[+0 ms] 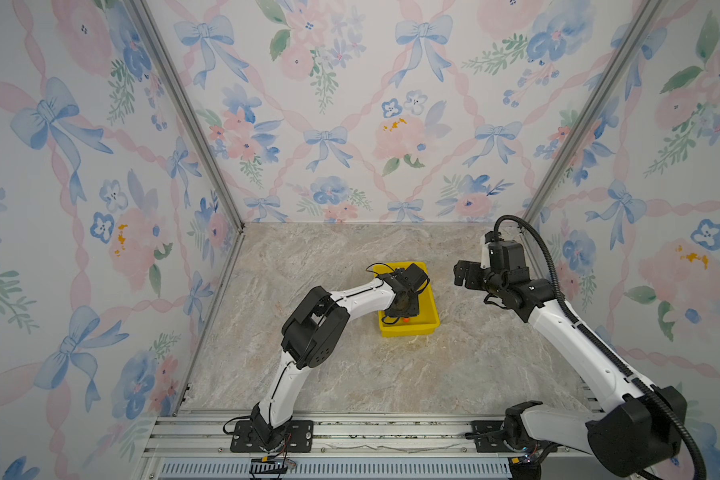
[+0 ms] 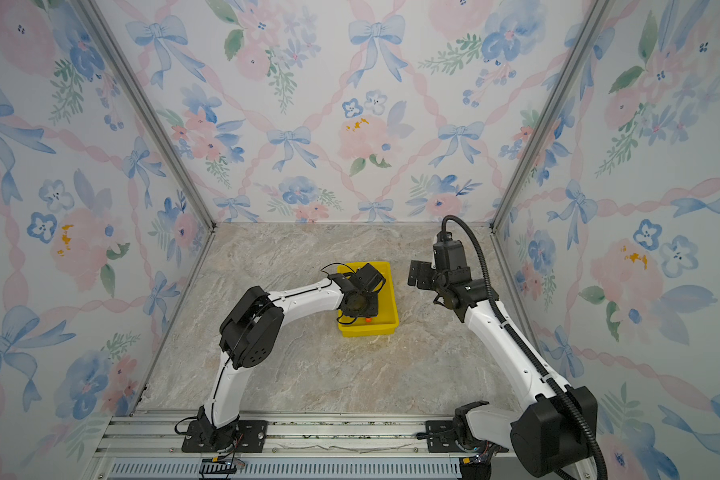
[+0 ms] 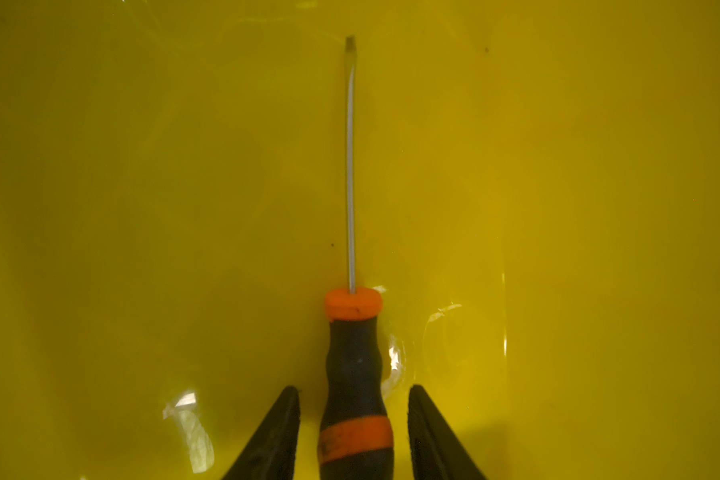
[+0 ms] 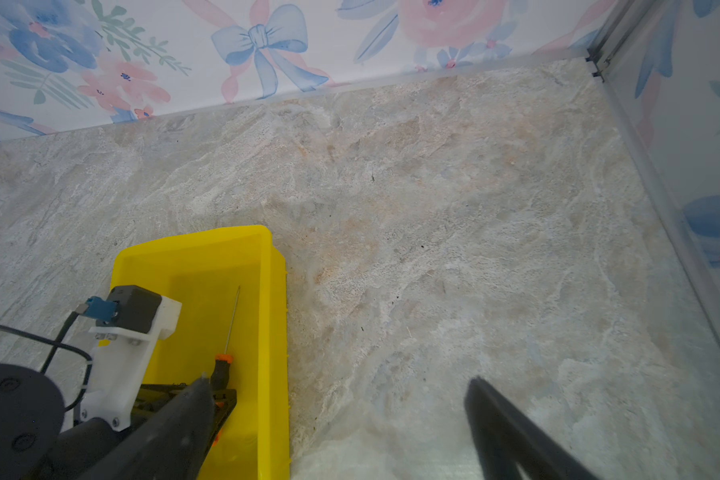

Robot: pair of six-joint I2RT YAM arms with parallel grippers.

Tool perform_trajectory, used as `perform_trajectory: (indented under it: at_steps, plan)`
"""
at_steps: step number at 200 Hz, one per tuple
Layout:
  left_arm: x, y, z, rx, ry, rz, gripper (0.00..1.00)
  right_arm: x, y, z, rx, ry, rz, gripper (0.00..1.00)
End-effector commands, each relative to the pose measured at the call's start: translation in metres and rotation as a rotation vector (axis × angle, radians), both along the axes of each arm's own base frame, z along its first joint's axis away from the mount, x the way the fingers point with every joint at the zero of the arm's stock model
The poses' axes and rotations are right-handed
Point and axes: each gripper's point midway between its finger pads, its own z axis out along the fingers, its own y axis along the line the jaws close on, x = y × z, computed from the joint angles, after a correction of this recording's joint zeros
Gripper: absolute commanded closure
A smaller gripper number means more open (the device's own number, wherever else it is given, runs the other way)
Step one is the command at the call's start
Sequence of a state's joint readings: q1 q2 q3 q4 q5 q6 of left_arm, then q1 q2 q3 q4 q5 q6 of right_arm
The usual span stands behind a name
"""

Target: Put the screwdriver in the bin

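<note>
Your left fingers stand released beside the screwdriver lying in the bin; right fingers gape empty. Next, lift straight clear.

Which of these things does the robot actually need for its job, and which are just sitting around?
Part of the job:
- screwdriver, inside the yellow bin
- left hand, open on either side of the handle

Just there:
- right hand, open, holding nothing, off to the side of the bin
- marble table
- flowery walls
</note>
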State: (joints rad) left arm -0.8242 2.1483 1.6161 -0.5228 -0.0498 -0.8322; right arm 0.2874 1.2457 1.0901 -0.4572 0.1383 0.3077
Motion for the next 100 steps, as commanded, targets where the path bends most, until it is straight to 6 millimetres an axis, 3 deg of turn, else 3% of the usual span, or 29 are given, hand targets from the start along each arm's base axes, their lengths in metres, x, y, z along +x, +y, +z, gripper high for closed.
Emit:
perform_trajectory:
  at_steps: [1,36,59,100]
  plan:
    - [0.01,-0.007,0.048,-0.069,-0.07,-0.025,0.5,-0.002,-0.009,0.009,-0.01,-0.01,-0.03,0.03]
    - [0.008,-0.006,0.082,-0.106,-0.123,-0.061,0.47,-0.006,-0.013,0.013,-0.018,-0.016,-0.048,0.03]
    - [0.004,0.003,0.103,-0.107,-0.171,-0.091,0.45,-0.015,-0.027,0.017,-0.046,-0.032,-0.104,0.03]
    - [0.001,0.064,0.143,-0.025,-0.323,-0.072,0.4,-0.04,-0.053,0.014,-0.089,-0.048,-0.195,0.03]
